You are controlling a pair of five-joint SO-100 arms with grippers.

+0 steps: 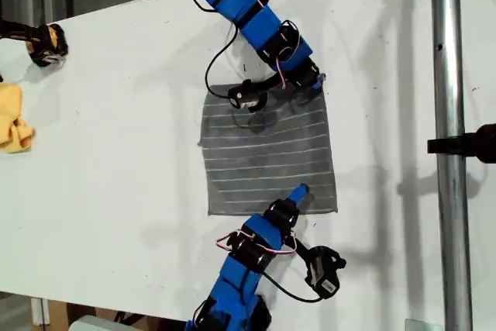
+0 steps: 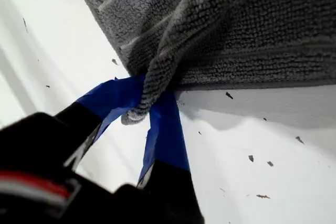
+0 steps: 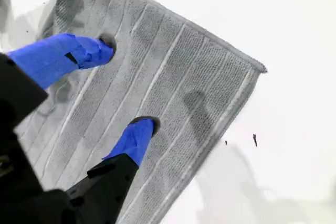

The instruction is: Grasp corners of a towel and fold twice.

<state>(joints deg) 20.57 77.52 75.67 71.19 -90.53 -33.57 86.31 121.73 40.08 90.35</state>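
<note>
Our first gripper [image 2: 149, 109] pinches a corner [image 2: 137, 113] of the towel [image 1: 267, 153], which lies mid-desk, so it can be lifted and folded, while our second gripper [image 3: 126, 90] hovers spread open over the cloth, and the exterior view shows both grippers at the towel.

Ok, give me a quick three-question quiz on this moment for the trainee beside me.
1. True or false: my first gripper is shut on a corner of the towel.
2. My second gripper is: A) open over the towel, B) shut on a corner, C) away from the towel, over bare table.
3. Fill in: the small cloth at the exterior view's left edge is ___ in colour.

Key: 1 true; 2 A; 3 yellow.
</note>
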